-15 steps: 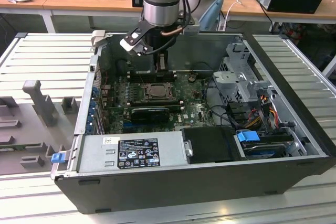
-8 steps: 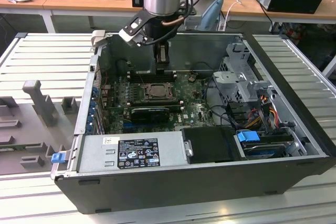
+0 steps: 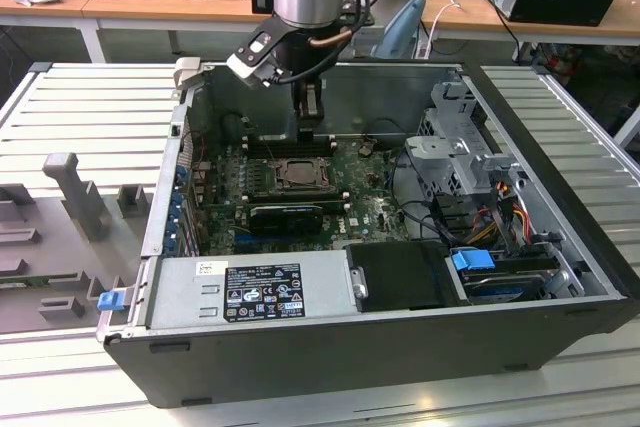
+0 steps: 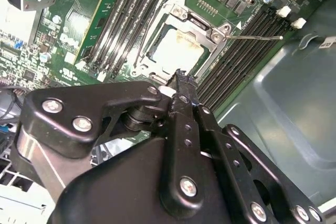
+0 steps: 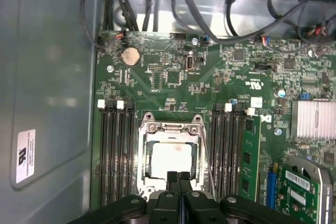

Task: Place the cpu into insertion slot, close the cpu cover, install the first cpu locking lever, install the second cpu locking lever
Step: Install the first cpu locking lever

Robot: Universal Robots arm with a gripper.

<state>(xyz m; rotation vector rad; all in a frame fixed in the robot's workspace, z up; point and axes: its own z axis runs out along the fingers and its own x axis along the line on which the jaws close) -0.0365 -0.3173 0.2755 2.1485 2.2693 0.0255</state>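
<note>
- The cpu (image 5: 168, 160) sits in the slot (image 3: 297, 173), its pale face showing through the cover (image 5: 170, 127), which lies flat over it.
- The gripper (image 5: 178, 178) hangs just above the socket's nearest edge, fingers pressed together and holding nothing.
- Memory slots (image 5: 115, 150) flank the socket on either side of the fingertips.
- A thin lever (image 4: 252, 38) sticks out sideways past the cover, across the memory slots.
- Cables (image 5: 210, 19) lie well beyond, at the board's far edge.

Pale silver-grey cpu (image 5: 169, 159), green motherboard (image 5: 173, 93) — and a black end effector (image 5: 178, 176).
</note>
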